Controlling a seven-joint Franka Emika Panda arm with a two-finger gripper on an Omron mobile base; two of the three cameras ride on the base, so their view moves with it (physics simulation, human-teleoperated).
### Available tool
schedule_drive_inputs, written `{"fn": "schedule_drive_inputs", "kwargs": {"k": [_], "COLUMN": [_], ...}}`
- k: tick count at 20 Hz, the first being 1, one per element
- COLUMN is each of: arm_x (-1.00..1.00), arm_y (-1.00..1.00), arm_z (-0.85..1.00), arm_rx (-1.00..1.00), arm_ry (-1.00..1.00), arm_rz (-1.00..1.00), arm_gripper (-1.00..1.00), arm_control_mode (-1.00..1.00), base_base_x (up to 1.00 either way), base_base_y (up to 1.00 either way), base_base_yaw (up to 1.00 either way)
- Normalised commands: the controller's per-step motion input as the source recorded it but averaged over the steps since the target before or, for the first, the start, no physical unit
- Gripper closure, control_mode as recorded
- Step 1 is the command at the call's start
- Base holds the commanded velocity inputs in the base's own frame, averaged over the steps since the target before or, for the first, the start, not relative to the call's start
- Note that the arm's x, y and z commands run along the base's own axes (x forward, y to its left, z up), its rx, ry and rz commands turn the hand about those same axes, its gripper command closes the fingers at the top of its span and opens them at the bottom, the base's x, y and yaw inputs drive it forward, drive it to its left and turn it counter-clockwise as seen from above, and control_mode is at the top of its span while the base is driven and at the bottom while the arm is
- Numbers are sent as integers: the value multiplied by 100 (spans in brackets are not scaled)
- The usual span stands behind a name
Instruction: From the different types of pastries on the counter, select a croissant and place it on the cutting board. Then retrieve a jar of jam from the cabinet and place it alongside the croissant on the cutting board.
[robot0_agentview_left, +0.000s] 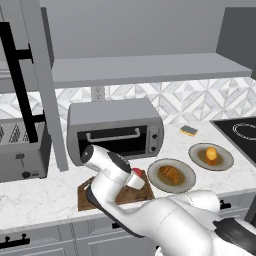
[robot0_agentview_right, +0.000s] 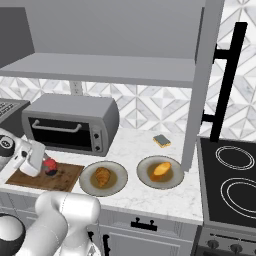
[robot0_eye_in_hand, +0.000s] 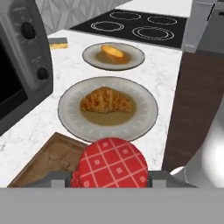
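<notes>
Jar of jam held over the cutting board, croissant on its plate beside it.

Left base view: the gripper (robot0_agentview_left: 136, 178) is closed on the jar of jam (robot0_agentview_left: 136, 172) above the cutting board (robot0_agentview_left: 142, 191), which lies on the counter (robot0_agentview_left: 45, 197) in front of the toaster oven (robot0_agentview_left: 115, 129); the croissant (robot0_agentview_left: 170, 174) sits on a grey plate (robot0_agentview_left: 187, 172) just right of the board. Right base view: the jar (robot0_agentview_right: 50, 165) hangs over the board (robot0_agentview_right: 67, 177), with the croissant (robot0_agentview_right: 103, 176) on the plate (robot0_agentview_right: 120, 175) to the board's right and the bun (robot0_agentview_right: 160, 169) on a farther plate (robot0_agentview_right: 174, 176). Hand view: the jar's red checked lid (robot0_eye_in_hand: 113, 163) sits between the fingertips (robot0_eye_in_hand: 56, 176), at the board's (robot0_eye_in_hand: 52, 159) edge, the croissant (robot0_eye_in_hand: 106, 101) just beyond.
</notes>
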Motion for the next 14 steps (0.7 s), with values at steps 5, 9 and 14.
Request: {"fn": "schedule_drive_inputs", "kwargs": {"k": [5,9,14], "arm_x": [11,7,16], "arm_y": [2,0,1], "arm_z": [-19,-17,-26], "arm_rx": [-7,-1,0], "arm_ry": [0,0,0], "arm_rz": [0,0,0], "arm_gripper": [100,100,100], "arm_control_mode": [-100,-100,-100], "base_base_x": [0,0,0], "base_base_y": [0,0,0], "base_base_yaw": [0,0,0]}}
